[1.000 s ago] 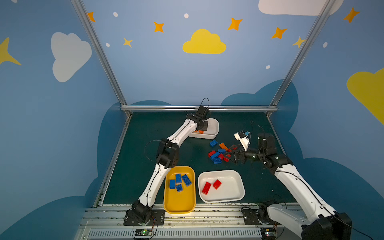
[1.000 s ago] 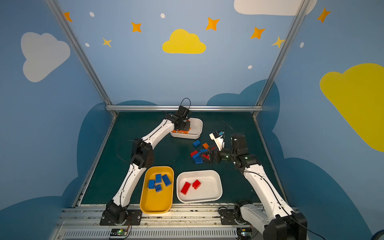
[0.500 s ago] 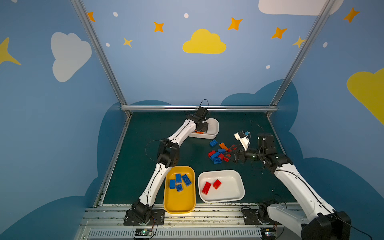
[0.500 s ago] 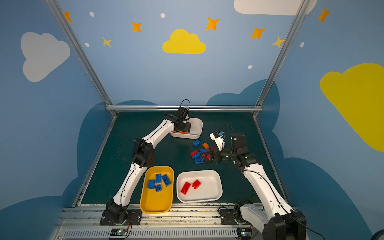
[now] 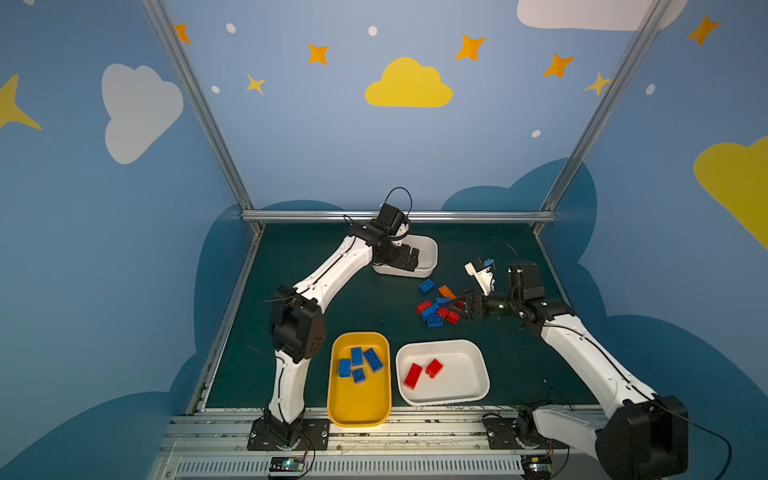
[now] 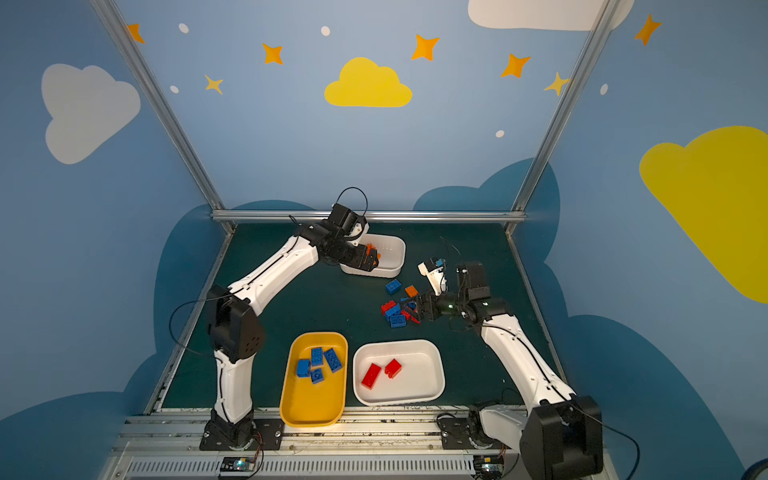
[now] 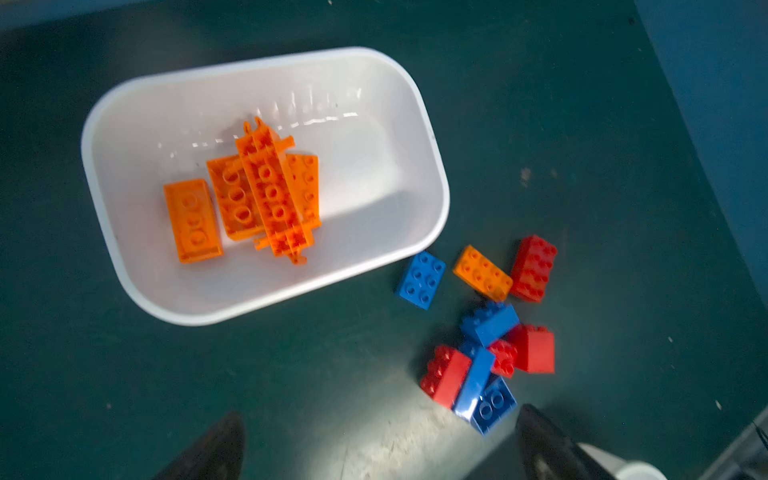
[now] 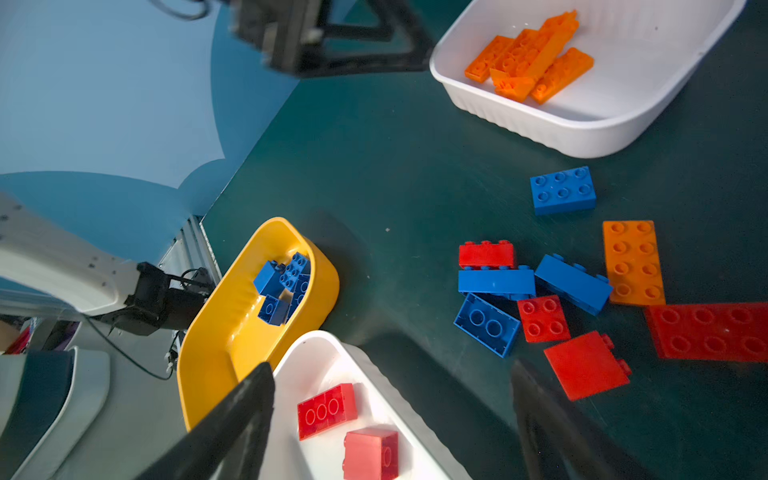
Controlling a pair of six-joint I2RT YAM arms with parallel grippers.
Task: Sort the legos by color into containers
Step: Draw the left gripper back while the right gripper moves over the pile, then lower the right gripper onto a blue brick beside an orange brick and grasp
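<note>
Legos [image 5: 434,311]: partly sorted. Lay as a loose heap of blue and red on the desk [image 5: 374,307], right of centre, with a lone blue brick [image 5: 427,286] and an orange brick [image 5: 447,291] at the far edge.

Orange pieces [image 7: 257,195]: sat inside the small white tub [image 7: 365,174] at the back, the long cross-shaped one on top of the others.

Blue bricks [image 5: 359,365], four of them: rested in the yellow tub [image 5: 359,405] at the front. Red bricks [image 5: 422,372], two: rested in the wide white tub [image 5: 461,382] just beside it.

Left jaws: stood wide and held nothing. Hung over the small white tub's left end in both top views. Showed only bare desk between the fingertips [image 7: 216,449] in the left wrist view, with the tub ahead of them.

Right jaws: stood wide as well, empty. Hung above the heap's right edge in both top views. Showed part of the wide white tub and some desk between the fingertips in the right wrist view, one fingertip [image 8: 536,399] just beside a red brick [image 8: 586,365], though well above it.
</note>
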